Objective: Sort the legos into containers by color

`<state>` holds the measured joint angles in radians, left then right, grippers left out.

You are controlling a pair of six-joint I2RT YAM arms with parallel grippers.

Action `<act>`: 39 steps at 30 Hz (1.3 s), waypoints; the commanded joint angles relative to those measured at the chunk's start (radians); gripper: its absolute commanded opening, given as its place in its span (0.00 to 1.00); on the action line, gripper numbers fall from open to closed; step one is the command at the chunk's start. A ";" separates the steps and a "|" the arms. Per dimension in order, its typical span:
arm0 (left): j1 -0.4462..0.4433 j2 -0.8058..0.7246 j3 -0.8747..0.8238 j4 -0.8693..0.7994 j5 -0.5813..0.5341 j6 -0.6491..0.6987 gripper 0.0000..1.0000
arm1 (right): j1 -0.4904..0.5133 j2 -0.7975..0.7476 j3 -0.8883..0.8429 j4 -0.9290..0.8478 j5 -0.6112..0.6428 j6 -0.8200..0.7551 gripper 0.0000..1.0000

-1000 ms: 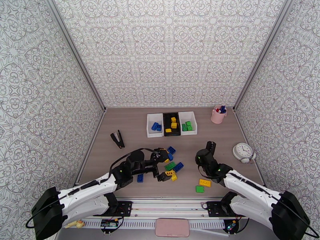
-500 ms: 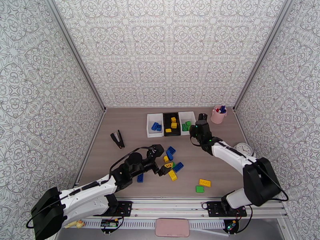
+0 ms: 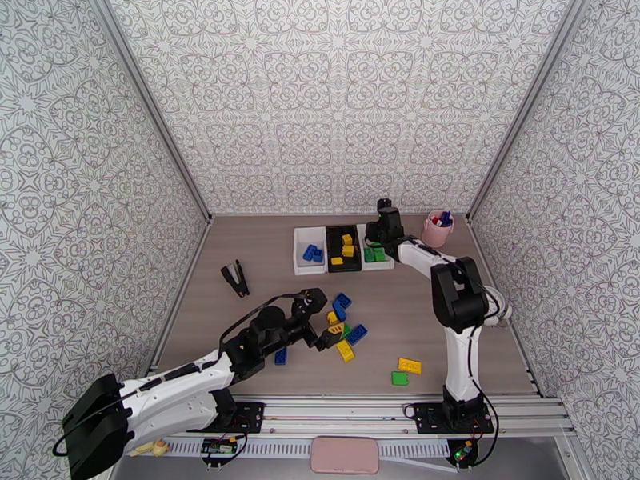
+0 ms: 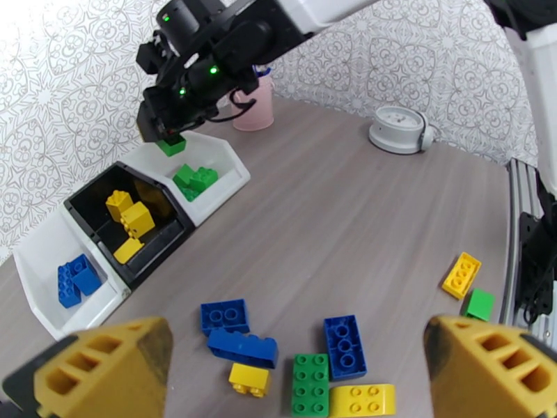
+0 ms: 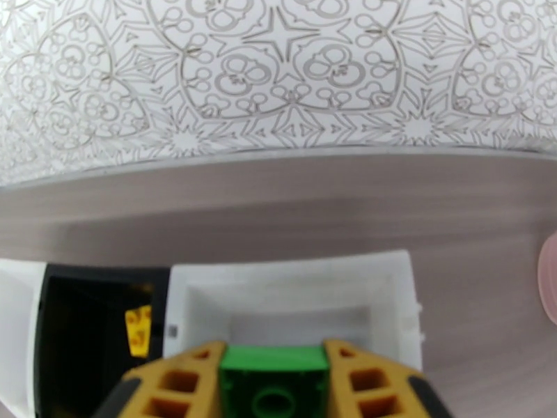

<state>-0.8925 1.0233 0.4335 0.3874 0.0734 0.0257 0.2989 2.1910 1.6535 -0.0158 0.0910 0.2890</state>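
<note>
my right pincer (image 4: 167, 134) is clamped tight on one green brick (image 5: 273, 384), a finger on each side of it. it hangs over the right-hand white bin (image 4: 233, 172), with the brick in the air above the bin's far end, clear of the green legos (image 4: 195, 179) lying inside.

the three containers stand touching in a row at the middle of the table's (image 3: 264, 258) far edge. the black bin (image 4: 167, 235) is in the centre and holds yellow legos (image 4: 132, 217). the left-hand white bin (image 4: 38, 256) holds blue legos (image 4: 73, 280).

my left pincer (image 3: 326, 318) is spread as wide as it goes and grips nothing. it hovers low over the loose pile (image 4: 299, 357) in the middle of the table, one finger on each side of it. between the fingers i see three blue bricks, a small yellow one, a green oblong and a yellow oblong, lying close together. another blue brick (image 3: 281, 356) lies beside my left forearm, nearer the near edge.

a yellow oblong (image 4: 461, 274) and a green square (image 4: 479, 304) lie just beside each other toward the near edge, right of the middle and well apart from the pile.

a pink pen cup (image 3: 437, 230) stands at the far right corner, a white clock (image 4: 398, 129) sits by the right edge, and a black stapler (image 3: 235, 278) lies toward the left edge.
</note>
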 commanded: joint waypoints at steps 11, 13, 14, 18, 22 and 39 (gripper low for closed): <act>-0.005 -0.016 -0.003 -0.056 -0.137 -0.061 1.00 | -0.007 -0.074 0.006 -0.035 -0.032 -0.046 0.71; -0.003 -0.026 -0.006 -0.100 -0.217 -0.096 1.00 | -0.006 -0.125 -0.054 -0.001 -0.073 -0.064 0.80; -0.001 -0.035 -0.008 -0.126 -0.254 -0.118 1.00 | -0.006 -0.157 -0.093 0.015 -0.096 -0.075 0.84; 0.016 -0.084 -0.016 -0.233 -0.353 -0.228 1.00 | 0.005 -0.294 -0.267 0.090 -0.169 -0.123 0.95; 0.054 -0.126 -0.004 -0.397 -0.400 -0.362 0.99 | 0.030 -0.434 -0.454 0.161 -0.188 -0.172 0.99; 0.152 0.003 0.131 -0.987 -0.358 -0.695 0.99 | 0.203 -0.846 -0.885 0.202 -0.246 -0.259 1.00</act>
<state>-0.7486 0.9955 0.5220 -0.4538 -0.3252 -0.5911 0.5041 1.3758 0.8066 0.1795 -0.1394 0.0456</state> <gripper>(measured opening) 0.992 0.994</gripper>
